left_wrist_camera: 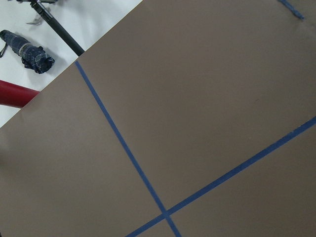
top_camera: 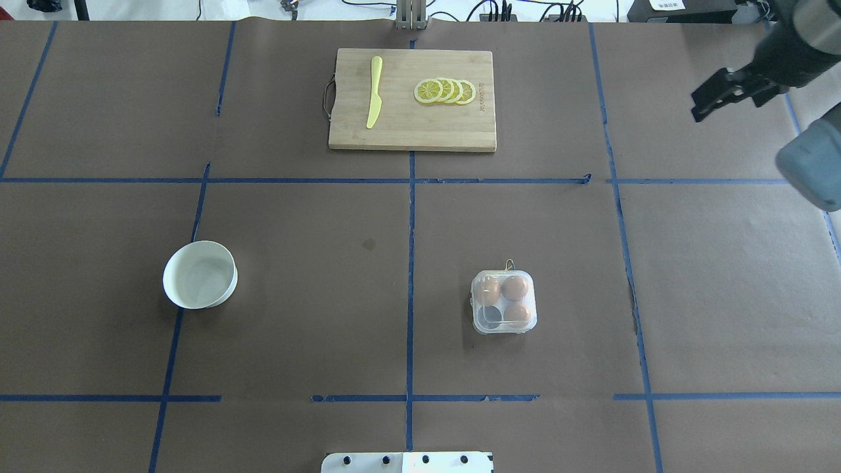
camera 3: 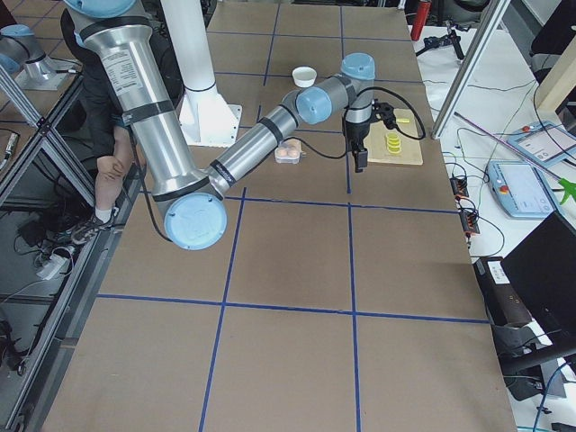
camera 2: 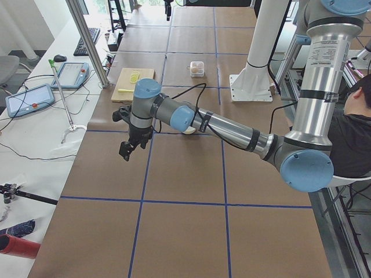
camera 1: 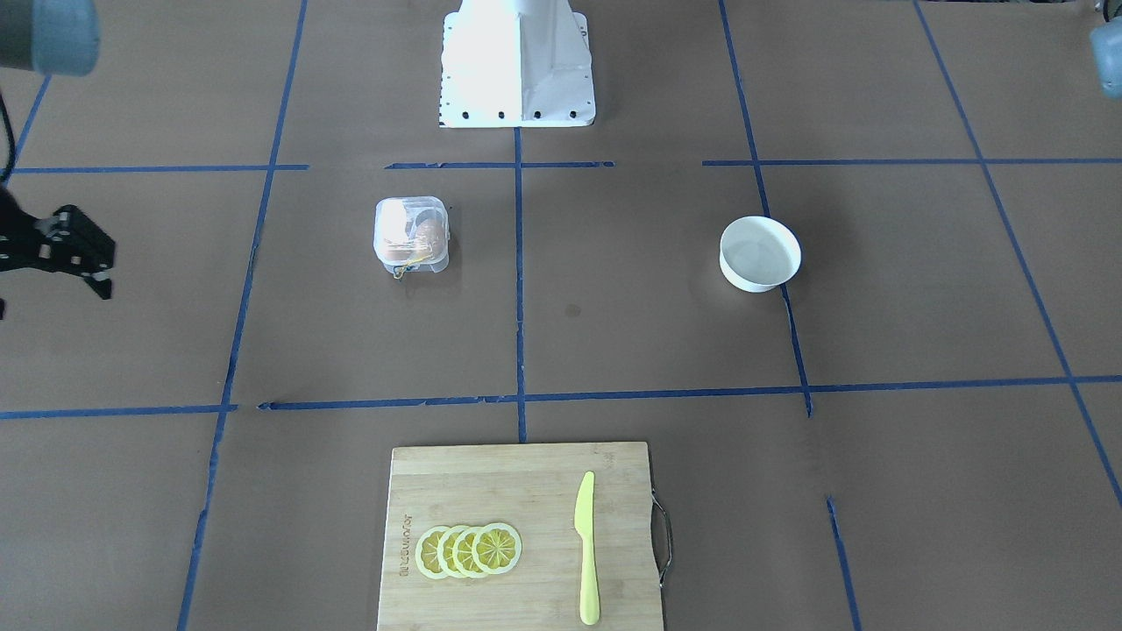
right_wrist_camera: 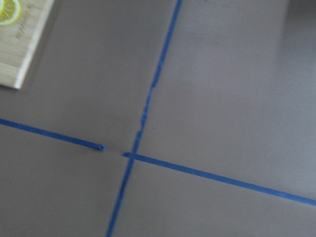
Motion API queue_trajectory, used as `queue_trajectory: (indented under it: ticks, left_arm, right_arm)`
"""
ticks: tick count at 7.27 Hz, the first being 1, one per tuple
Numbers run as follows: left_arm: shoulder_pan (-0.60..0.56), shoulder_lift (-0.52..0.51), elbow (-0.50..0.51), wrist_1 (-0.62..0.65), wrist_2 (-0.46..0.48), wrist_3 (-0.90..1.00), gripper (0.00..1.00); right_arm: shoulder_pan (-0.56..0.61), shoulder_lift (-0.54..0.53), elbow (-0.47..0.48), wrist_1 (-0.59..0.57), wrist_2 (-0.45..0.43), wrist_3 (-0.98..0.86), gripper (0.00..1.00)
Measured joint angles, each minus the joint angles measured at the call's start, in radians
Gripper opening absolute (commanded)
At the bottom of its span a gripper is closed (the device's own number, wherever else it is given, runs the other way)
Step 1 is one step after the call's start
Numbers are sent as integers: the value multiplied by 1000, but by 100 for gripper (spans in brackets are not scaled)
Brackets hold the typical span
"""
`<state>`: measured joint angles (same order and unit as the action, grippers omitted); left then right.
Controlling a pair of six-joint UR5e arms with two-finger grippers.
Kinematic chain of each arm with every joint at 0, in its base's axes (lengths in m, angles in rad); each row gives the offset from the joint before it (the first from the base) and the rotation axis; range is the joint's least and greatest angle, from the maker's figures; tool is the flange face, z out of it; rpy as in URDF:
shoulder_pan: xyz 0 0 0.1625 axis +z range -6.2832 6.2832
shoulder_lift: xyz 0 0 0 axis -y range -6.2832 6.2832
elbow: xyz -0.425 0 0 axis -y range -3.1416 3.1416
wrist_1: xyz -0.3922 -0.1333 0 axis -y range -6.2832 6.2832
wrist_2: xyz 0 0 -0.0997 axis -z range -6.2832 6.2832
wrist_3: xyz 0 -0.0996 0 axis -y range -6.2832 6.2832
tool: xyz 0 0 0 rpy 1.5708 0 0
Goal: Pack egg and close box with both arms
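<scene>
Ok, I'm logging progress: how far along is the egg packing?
Looks done: three eggs sit in the box, whose lid appears shut, and the bowl is empty. In hand: nothing; the right gripper hangs empty far off. Remaining: apparently nothing, though the lid's seal is too small to check.

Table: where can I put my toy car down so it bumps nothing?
Between the bowl and the box is a wide bare patch, and another between the box and the board. The board is crowded with lemon slices and a knife.
</scene>
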<state>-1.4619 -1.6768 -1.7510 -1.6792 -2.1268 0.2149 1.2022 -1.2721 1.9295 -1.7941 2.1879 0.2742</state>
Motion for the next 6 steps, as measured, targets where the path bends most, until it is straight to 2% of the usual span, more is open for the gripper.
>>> queue_trajectory:
  ticks: [2,6]
  left_arm:
    - [-53,20,66,-2,-63,80,100]
    - [-62,52,136,-2,-65,100,100]
  right_arm:
    - [136,-153,-25,-6,55,-241,100]
    - [214,-265,-173,68,64,-290,100]
